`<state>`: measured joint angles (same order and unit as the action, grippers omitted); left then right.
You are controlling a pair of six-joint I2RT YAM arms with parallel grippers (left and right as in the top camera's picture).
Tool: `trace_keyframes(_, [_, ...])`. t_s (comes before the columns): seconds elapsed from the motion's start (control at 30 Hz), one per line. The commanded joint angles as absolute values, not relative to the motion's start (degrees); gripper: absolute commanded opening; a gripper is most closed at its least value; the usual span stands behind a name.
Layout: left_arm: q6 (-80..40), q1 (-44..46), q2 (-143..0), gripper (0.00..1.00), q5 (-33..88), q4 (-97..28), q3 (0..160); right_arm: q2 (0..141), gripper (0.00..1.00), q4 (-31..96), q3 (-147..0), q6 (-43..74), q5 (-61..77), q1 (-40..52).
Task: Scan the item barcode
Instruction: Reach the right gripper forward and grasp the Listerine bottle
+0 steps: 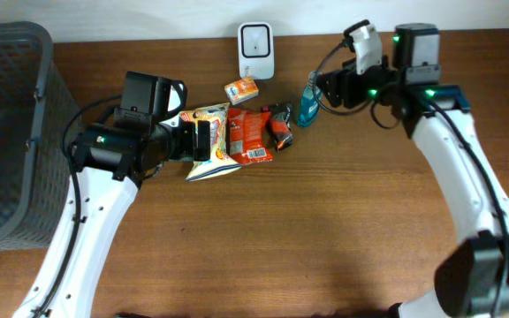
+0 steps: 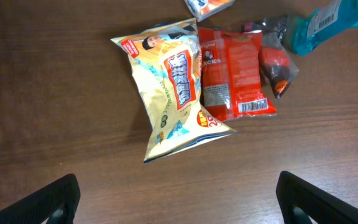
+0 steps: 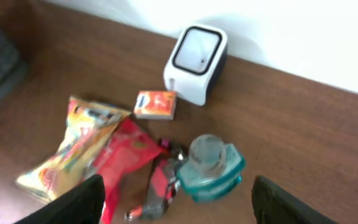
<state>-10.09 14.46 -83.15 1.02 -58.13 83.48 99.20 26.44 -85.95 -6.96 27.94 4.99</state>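
Fingers (image 3: 73, 202) of my right gripper (image 3: 179, 208) stand apart, gripping nothing. The teal bottle (image 3: 211, 167) lies just ahead, to the right of the scanner (image 3: 194, 62). I should centre on its body before closing, then turn its label toward the scanner window. My left gripper (image 2: 176, 186) hangs open left of the scanner, near the yellow snack bag (image 2: 166, 93).

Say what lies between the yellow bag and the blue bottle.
The red packet and a small dark pouch, clearest in the overhead view.
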Motion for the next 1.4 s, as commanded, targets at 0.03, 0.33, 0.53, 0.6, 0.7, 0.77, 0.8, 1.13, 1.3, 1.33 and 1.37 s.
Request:
trace_keyframes(0.03, [-9.74,14.52,-83.24,0.99,0.60,-58.19,83.83,103.57,0.74,21.15,-86.70,2.44,23.53,8.45])
trace_keyframes(0.33, [-9.74,14.52,-83.24,0.99,0.60,-58.22,83.83,107.81,0.74,18.44,-86.70,-9.78,10.92,11.77])
trace_keyframes(0.53, [-9.74,14.48,-83.24,0.99,0.60,-58.19,83.83,108.53,0.69,18.57,-86.70,-14.81,12.45,11.51])
trace_keyframes(0.6, [-9.74,14.48,-83.24,0.99,0.60,-58.19,83.83,108.81,0.67,18.55,-86.70,-15.07,14.87,11.49])
trace_keyframes(0.7, [-9.74,14.48,-83.24,0.99,0.60,-58.19,83.83,110.02,0.66,18.39,-86.70,-18.28,15.84,11.49])
trace_keyframes(0.77, [-9.74,14.48,-83.24,0.99,0.60,-58.19,83.83,110.78,0.66,17.96,-86.70,-18.22,15.86,11.16])
trace_keyframes(0.8, [-9.74,14.48,-83.24,0.99,0.60,-58.19,83.83,111.15,0.66,17.93,-86.70,-18.20,15.86,10.76])
trace_keyframes(1.13, [-9.74,14.48,-83.24,0.99,0.60,-58.19,83.83,111.85,0.44,17.87,-86.70,-17.12,16.58,8.19])
trace_keyframes(1.3, [-9.74,14.48,-83.24,0.99,0.60,-58.19,83.83,111.85,0.34,15.99,-86.72,-16.43,20.14,8.23])
trace_keyframes(1.33, [-9.74,14.48,-83.24,0.99,0.60,-58.19,83.83,111.85,0.33,15.55,-86.72,-15.62,20.14,8.23])
trace_keyframes(1.37, [-9.74,14.48,-83.24,0.99,0.60,-58.19,83.83,111.81,0.33,15.38,-86.76,-15.53,20.21,8.23])
